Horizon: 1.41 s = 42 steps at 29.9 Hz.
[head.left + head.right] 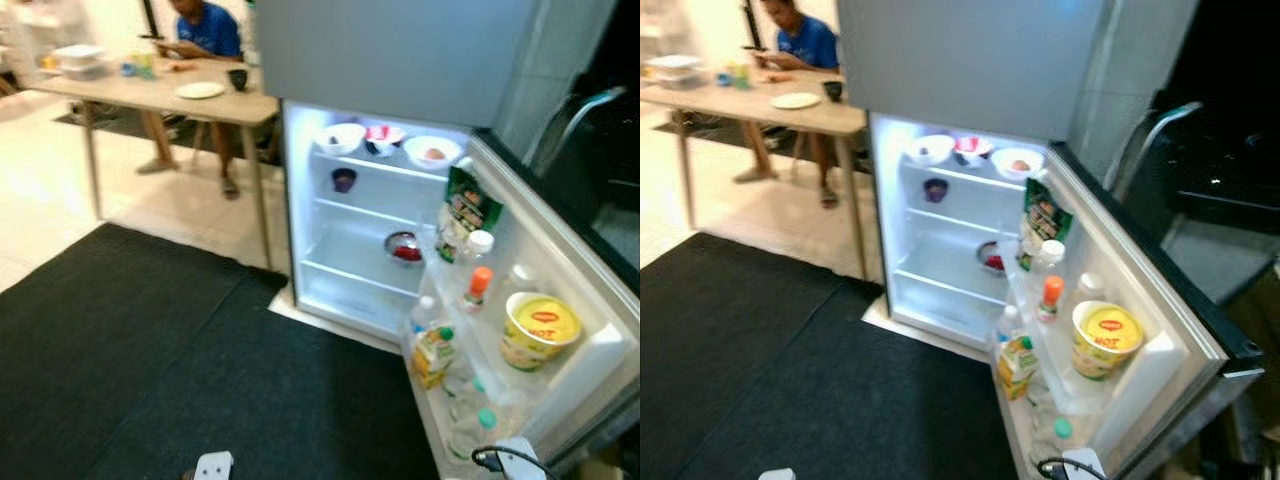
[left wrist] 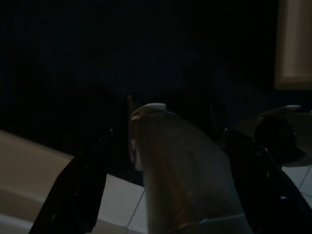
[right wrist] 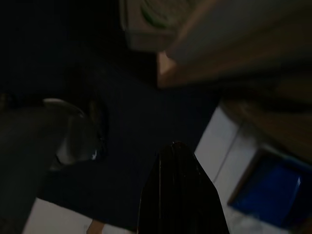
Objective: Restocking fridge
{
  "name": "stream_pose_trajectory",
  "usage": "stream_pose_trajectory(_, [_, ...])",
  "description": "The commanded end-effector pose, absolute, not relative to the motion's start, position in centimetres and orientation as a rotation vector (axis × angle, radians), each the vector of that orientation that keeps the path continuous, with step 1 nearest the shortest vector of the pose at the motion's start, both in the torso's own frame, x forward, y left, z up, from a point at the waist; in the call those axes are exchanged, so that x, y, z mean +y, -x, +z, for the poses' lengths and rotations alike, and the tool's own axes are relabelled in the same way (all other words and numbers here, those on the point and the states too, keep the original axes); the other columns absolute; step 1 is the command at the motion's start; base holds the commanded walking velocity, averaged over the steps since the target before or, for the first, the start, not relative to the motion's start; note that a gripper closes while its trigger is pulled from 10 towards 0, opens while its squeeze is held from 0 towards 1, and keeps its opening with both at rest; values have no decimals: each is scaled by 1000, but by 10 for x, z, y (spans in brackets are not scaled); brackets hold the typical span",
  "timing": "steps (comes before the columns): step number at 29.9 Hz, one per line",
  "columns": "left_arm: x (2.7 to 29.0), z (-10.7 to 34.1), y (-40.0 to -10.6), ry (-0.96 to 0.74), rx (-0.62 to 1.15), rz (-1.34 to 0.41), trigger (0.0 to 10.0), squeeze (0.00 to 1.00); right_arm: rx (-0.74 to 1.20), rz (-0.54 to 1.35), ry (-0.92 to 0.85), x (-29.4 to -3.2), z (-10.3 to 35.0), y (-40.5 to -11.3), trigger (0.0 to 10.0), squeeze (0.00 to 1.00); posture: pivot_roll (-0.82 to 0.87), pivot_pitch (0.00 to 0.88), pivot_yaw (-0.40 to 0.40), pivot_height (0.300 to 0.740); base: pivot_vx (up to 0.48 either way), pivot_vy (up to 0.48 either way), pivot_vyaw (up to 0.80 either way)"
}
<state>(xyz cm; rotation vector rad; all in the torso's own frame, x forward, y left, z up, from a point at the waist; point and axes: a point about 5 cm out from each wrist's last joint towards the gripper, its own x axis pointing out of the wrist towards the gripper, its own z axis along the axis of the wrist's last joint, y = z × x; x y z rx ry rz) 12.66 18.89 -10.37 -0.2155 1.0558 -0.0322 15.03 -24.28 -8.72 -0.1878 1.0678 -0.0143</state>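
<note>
A: Nearest first. Left gripper (image 2: 161,195): its black fingers (image 2: 73,190) stand apart, with nothing held between them. Right gripper: cannot tell.

B: Farther out?

A: Black floor mat (image 1: 150,350), then the open white fridge (image 1: 350,250). The door shelf holds a yellow-lidded noodle cup (image 1: 538,330); the top shelf holds white bowls (image 1: 340,137).

B: Step?

A: Likely the approach. Next calls for stepping closer.
</note>
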Motion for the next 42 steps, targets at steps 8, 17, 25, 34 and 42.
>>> stream_pose_trajectory(8, [190,-105,-123,214,1073,-31,10000,0,1148,-318,282,-295,-78,-132,10000,0,-107,14,-26,740,0,0,0])
stream_pose_trajectory(17, [190,-105,-123,212,1074,-32,10000,0,1016,-643,191,-341,-51,-142,10000,0,-106,14,-25,740,0,0,0])
stream_pose_trajectory(25, [191,-105,-123,214,1073,-31,10000,0,1021,-555,169,-337,-51,-145,10000,0,-109,12,-27,740,0,0,0])
stream_pose_trajectory(34, [191,-105,-123,213,1073,-35,10000,0,1159,-242,132,-308,-73,-127,10000,0,-114,15,-23,740,0,0,0])
stream_pose_trajectory(42, [191,-105,-123,208,1076,-36,10000,0,1247,-331,181,-324,-73,-104,10000,0,-112,17,-18,740,0,0,0])
